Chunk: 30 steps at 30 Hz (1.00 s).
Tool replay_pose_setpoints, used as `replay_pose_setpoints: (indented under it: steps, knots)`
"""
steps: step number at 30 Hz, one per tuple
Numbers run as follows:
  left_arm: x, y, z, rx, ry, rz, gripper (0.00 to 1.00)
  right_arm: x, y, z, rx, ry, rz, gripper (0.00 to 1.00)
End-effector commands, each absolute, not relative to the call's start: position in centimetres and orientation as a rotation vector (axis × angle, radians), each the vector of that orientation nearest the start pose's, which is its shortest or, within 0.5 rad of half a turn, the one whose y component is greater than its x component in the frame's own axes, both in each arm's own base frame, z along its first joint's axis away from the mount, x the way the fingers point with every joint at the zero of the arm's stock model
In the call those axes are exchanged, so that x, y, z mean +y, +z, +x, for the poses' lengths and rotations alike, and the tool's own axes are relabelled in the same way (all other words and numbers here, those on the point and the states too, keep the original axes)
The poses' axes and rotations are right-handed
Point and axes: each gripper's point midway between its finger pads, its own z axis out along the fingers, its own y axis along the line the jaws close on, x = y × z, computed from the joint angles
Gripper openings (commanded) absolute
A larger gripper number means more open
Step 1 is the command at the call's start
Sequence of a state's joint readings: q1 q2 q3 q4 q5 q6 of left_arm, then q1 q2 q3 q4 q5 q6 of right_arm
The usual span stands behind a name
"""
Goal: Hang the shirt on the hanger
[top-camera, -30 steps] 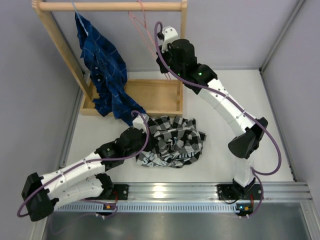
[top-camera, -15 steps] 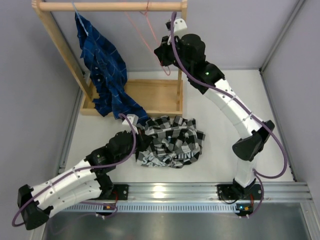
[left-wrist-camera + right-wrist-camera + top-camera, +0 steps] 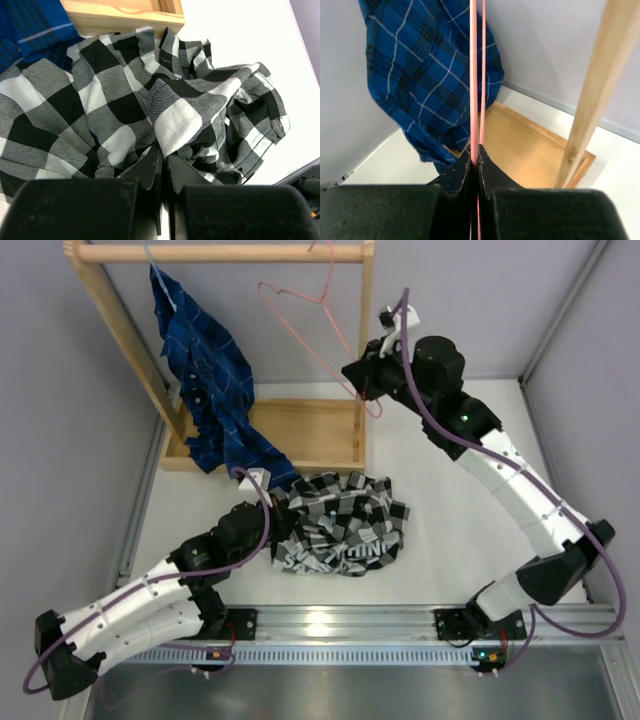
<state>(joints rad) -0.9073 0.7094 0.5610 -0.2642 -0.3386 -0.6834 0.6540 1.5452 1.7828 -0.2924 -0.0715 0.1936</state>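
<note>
The black-and-white checked shirt [image 3: 345, 523] lies crumpled on the table, white lettering along its near edge. My left gripper [image 3: 272, 502] is shut on a fold of the shirt [image 3: 175, 115] at its left side. The pink wire hanger [image 3: 318, 328] is tilted in the air in front of the wooden rack, its hook near the rail. My right gripper [image 3: 362, 377] is shut on the hanger's wire [image 3: 473, 75] near its lower right corner.
A wooden rack with a top rail [image 3: 220, 253] and a tray base [image 3: 300, 430] stands at the back left. A dark blue plaid shirt [image 3: 205, 380] hangs from the rail and drapes into the tray. The rack's right post [image 3: 600, 85] is close beside my right gripper.
My right arm has swung right and towards the front with the hanger, which came away from the rail and tilted. My left gripper drew back left with the shirt's fold, spreading the lettering into view.
</note>
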Motion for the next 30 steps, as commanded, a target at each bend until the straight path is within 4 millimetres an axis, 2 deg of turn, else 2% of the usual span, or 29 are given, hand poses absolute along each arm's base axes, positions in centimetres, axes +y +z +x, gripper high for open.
replay_pose_setpoints:
  steps: [1,2,3,4,5,6,7,8,9,10,11,12,13,15,16,17,19,20,23,25,26,30]
  knots:
    - [-19.9,21.0,21.4,1.948,-0.695,-0.082,0.0,28.3,48.2,33.5,1.449,0.767,-0.456,0.0]
    - [-19.8,21.1,21.5,1.946,-0.693,-0.09,0.0,27.8,48.2,33.1,1.434,0.777,-0.467,0.0]
    - [-19.8,21.5,21.5,1.941,-0.693,-0.096,0.0,27.5,47.0,32.7,1.454,0.78,-0.477,0.0]
    - [-19.9,21.5,21.8,1.941,-0.683,-0.103,0.0,26.2,48.1,31.6,1.422,0.776,-0.472,0.0]
    - [-19.9,21.6,21.9,1.943,-0.678,-0.103,0.0,25.9,48.0,30.9,1.417,0.788,-0.49,0.0]
    - [-20.0,21.6,22.0,1.944,-0.671,-0.105,0.0,25.5,47.0,30.5,1.433,0.784,-0.504,0.0]
    - [-20.2,21.8,22.3,1.948,-0.662,-0.102,0.0,24.2,47.8,29.1,1.406,0.782,-0.509,0.0]
    - [-20.3,21.9,22.5,1.948,-0.654,-0.107,0.0,23.8,47.3,28.2,1.41,0.787,-0.538,0.0]
    - [-20.4,22.0,22.7,1.95,-0.647,-0.106,0.0,23.2,44.5,27.5,1.48,0.751,-0.59,0.0]
    - [-20.5,22.5,22.9,1.942,-0.645,-0.104,0.0,21.8,44.6,25.4,1.463,0.727,-0.616,0.0]
    - [-20.7,22.4,23.1,1.949,-0.631,-0.102,0.0,21.1,43.1,24.3,1.495,0.703,-0.649,0.0]
    - [-20.7,22.6,23.3,1.946,-0.622,-0.102,0.0,20.4,39.8,23.4,1.556,0.669,-0.695,0.0]
    - [-20.6,22.7,23.5,1.943,-0.607,-0.101,0.0,18.6,38.7,20.6,1.576,0.65,-0.722,0.0]
    - [-20.1,22.8,24.2,1.947,-0.545,-0.123,0.0,17.8,35.0,17.8,1.635,0.679,-0.778,0.0]
    - [-20.0,22.9,24.5,1.95,-0.519,-0.119,0.0,16.8,34.8,15.2,1.619,0.707,-0.791,0.0]
    - [-20.2,23.6,24.8,1.943,-0.515,-0.121,0.0,16.8,34.3,13.6,1.611,0.754,-0.826,0.0]
    - [-20.4,23.3,25.5,1.962,-0.484,-0.108,0.0,15.9,33.9,11.2,1.595,0.784,-0.838,0.0]
    - [-20.7,23.9,25.9,1.957,-0.49,-0.115,0.0,15.3,32.7,10.2,1.643,0.787,-0.845,0.0]
    - [-21.2,23.2,27.0,2.001,-0.496,-0.115,0.0,13.8,31.3,8.1,1.709,0.773,-0.851,0.0]
    - [-21.5,22.8,28.0,2.036,-0.523,-0.124,0.0,13.2,31.7,7.1,1.711,0.78,-0.835,0.0]
    - [-21.6,22.6,28.2,2.047,-0.529,-0.123,0.0,12.9,31.2,6.7,1.744,0.778,-0.832,0.0]
    - [-22.0,23.0,29.2,2.045,-0.559,-0.134,0.0,12.1,30.7,6.8,1.814,0.762,-0.745,0.0]
